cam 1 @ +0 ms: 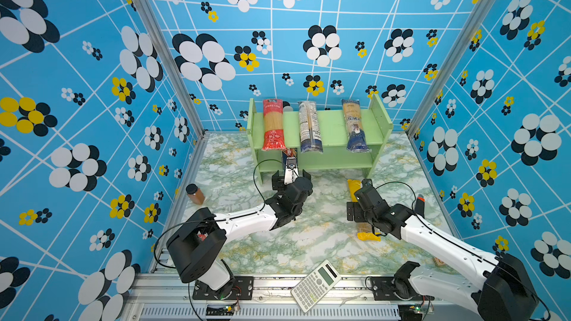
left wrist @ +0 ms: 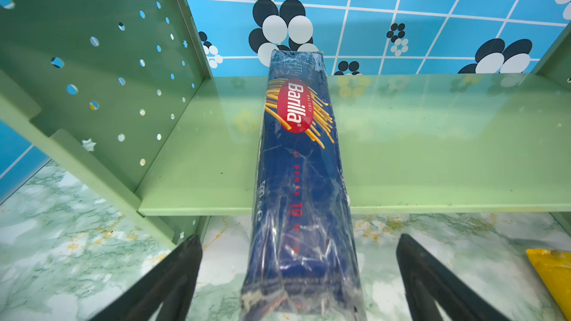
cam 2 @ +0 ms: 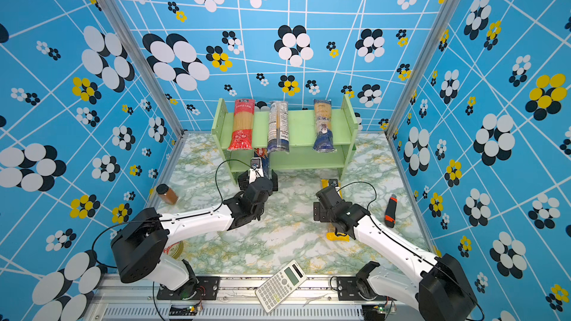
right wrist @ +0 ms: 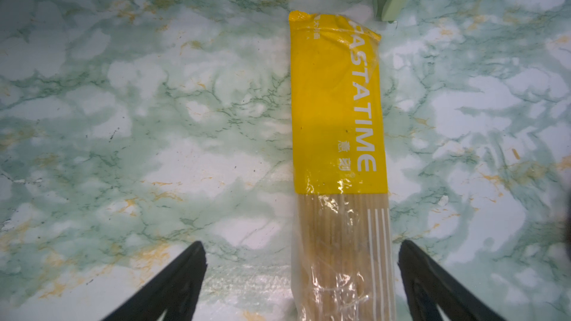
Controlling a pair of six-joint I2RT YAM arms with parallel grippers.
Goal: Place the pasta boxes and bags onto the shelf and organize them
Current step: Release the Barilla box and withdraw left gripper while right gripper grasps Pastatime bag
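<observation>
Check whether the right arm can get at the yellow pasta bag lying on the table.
Probably yes: the right gripper hangs open over the yellow bag, jaws either side of it, and nothing covers the bag.

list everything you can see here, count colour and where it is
shelf: 1, light green, two tiers, back of the table
red-ended bag: 1, red and clear, top tier, left
clear and navy bag: 1, top tier, middle
yellow and navy bag: 1, top tier, right
pasta box: 1, dark blue, lower tier, near end past the front edge
yellow bag: 1, yellow and clear, flat on the table before the shelf
jar: 1, brown, black lid, table's left edge
calculator: 1, white, front rail
utility knife: 1, black and orange, table's right side
table: 1, green-white marble
left gripper: 1, black, open around the pasta box
right gripper: 1, black, open over the yellow bag
</observation>
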